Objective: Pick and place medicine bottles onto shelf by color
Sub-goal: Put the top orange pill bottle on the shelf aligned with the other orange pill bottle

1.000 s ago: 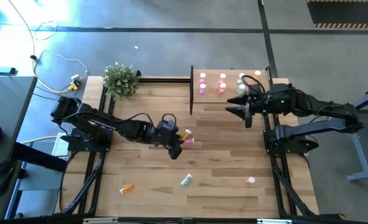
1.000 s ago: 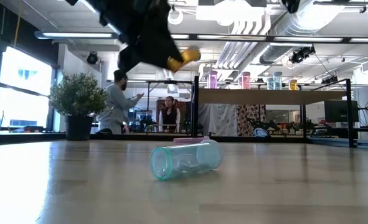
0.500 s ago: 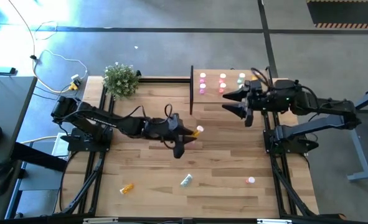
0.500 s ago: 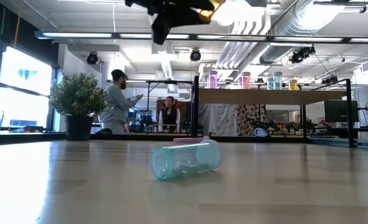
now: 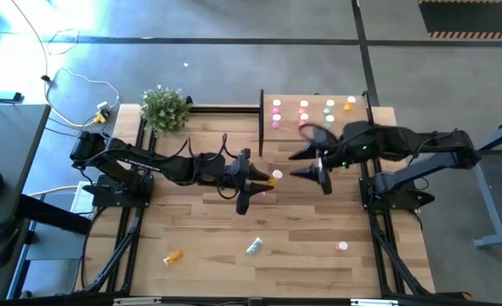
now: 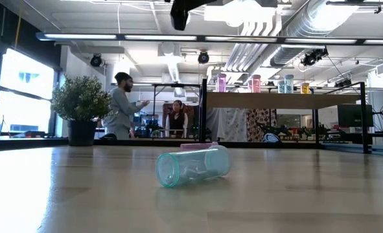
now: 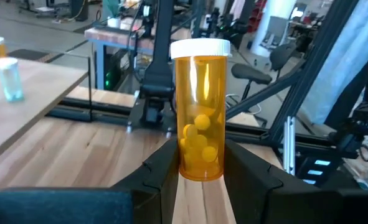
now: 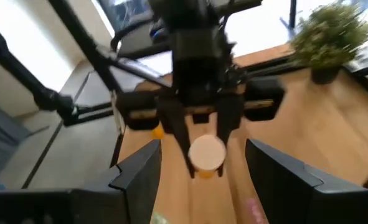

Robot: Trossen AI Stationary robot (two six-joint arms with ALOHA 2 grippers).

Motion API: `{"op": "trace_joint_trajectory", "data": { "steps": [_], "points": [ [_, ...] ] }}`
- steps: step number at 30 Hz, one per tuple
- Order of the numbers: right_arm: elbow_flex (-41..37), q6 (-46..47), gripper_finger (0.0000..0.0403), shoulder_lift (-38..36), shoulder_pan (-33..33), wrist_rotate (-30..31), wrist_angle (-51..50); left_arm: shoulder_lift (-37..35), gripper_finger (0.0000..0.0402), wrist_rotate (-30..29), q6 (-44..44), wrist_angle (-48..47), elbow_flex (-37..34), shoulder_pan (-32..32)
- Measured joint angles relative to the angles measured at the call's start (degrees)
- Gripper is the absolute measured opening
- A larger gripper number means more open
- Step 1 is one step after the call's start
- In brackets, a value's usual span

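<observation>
Orange bottle clamped sideways in left jaws, held just beside the shelf edge. Right jaws wide, facing it. Handover risk: early release drops it onto the surface.

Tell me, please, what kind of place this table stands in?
Probably a robotics lab or open workshop. The low view shows exposed silver ceiling ducts, two people standing behind the striped wooden plank table, and more black metal frames behind them.
</observation>
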Motion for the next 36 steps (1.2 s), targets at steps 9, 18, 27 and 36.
{"op": "trace_joint_trajectory", "data": {
  "steps": [9, 18, 27, 36],
  "points": [
    [0.00, -1.45, 0.0224, 6.21, 1.94, 1.51, 2.21, 0.00, 0.0103, 1.95, 0.04, 1.51, 0.00, 0.00],
    [0.00, -0.25, 0.0217, 8.69, 1.92, 1.39, 3.28, -0.02, 0.0103, 1.95, 0.43, 1.53, 0.00, 0.00],
    [0.00, 0.44, 0.0128, 8.69, 1.92, 1.31, 3.11, -0.02, 0.0103, 1.97, 0.43, 1.34, 0.00, 0.00],
    [0.00, 0.68, 0.0102, 8.68, 1.92, 1.27, 3.06, -0.02, 0.0104, 1.95, 0.25, 1.26, 0.00, 0.00]
  ]
}}
